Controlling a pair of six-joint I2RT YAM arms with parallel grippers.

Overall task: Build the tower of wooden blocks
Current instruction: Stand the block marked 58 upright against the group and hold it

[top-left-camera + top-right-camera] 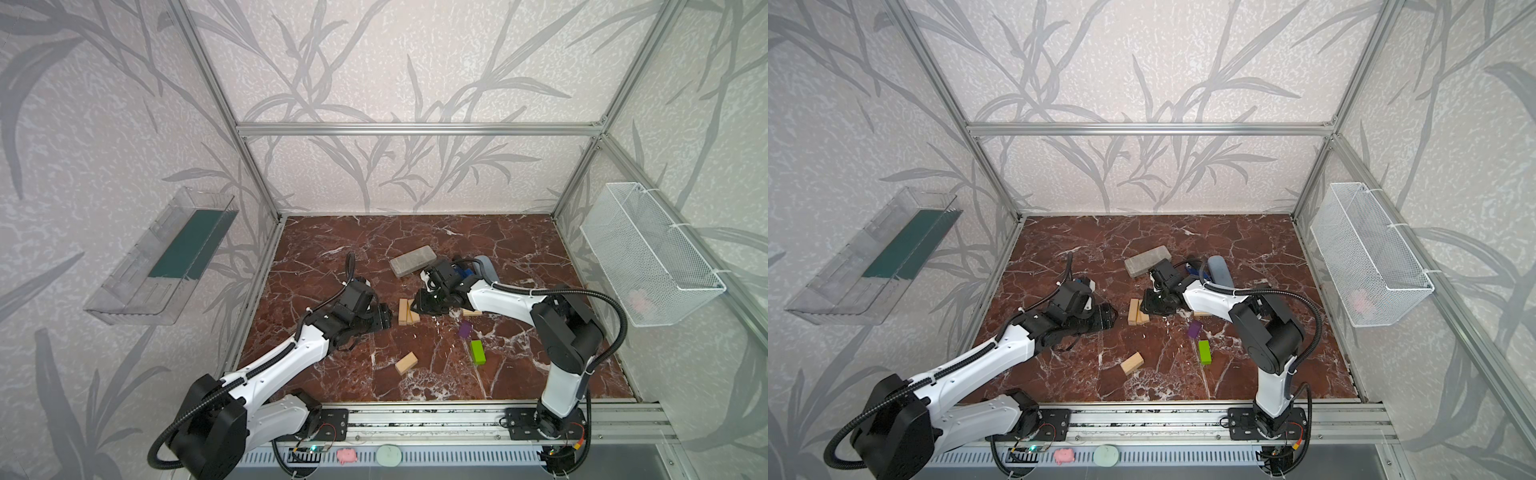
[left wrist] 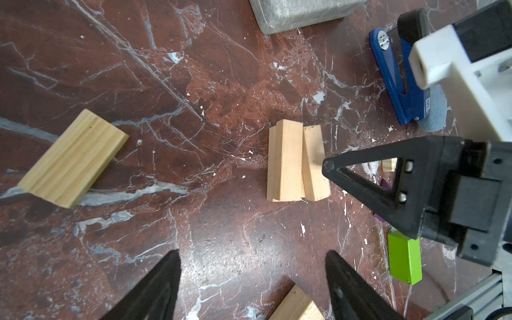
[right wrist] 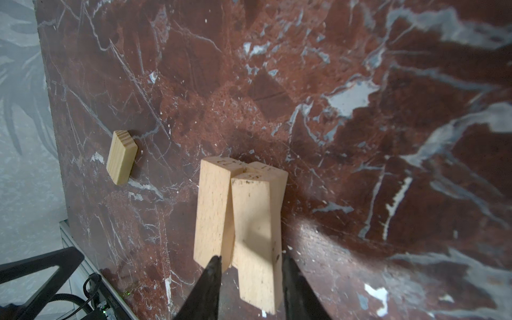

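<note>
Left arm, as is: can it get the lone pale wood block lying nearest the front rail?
Probably yes. The left hand is open and empty close by; the lone block lies flat, nothing on it. The right hand is part open at a tilted block farther back, out of the path.

Pale wood blocks [image 1: 405,311], one purple block [image 1: 465,329], one lime-green block [image 1: 477,352]; red-brown worktop [image 1: 519,249] veined white; speckled grey slab [image 1: 412,260].
</note>
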